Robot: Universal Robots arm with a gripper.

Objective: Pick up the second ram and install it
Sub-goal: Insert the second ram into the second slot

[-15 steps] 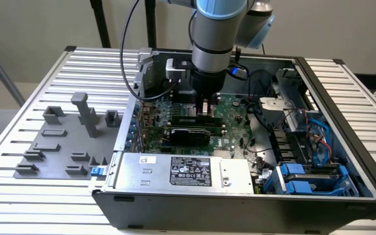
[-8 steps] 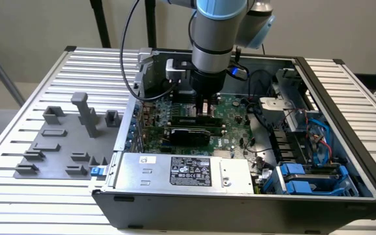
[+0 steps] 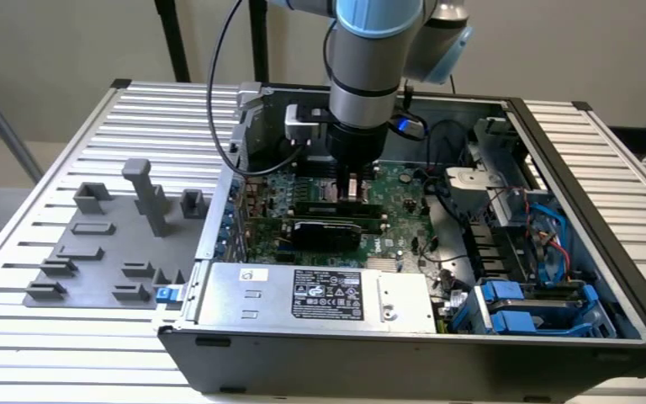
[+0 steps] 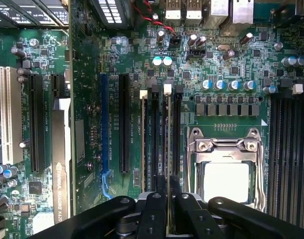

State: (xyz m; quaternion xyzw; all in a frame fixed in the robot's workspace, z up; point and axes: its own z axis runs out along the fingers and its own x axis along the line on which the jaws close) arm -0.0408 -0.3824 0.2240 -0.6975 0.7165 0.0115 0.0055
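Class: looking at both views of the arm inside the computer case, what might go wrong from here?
The second ram, held edge-on in the gripper, stands over closely packed slots; a slight offset could jam it on a slot wall. The white latch at the slot's end may block seating. The fingers might knock the neighbouring stick.

in the exterior view the arm [image 3: 373,50] is cut off by the upper edge, and its gripper [image 3: 352,187] hides the slots beneath it. in the wrist view the ram [image 4: 168,149] shows edge-on only, its near end hidden between the fingers [image 4: 154,209], its chips unseen. board [image 4: 231,59] lettering is too small to read.
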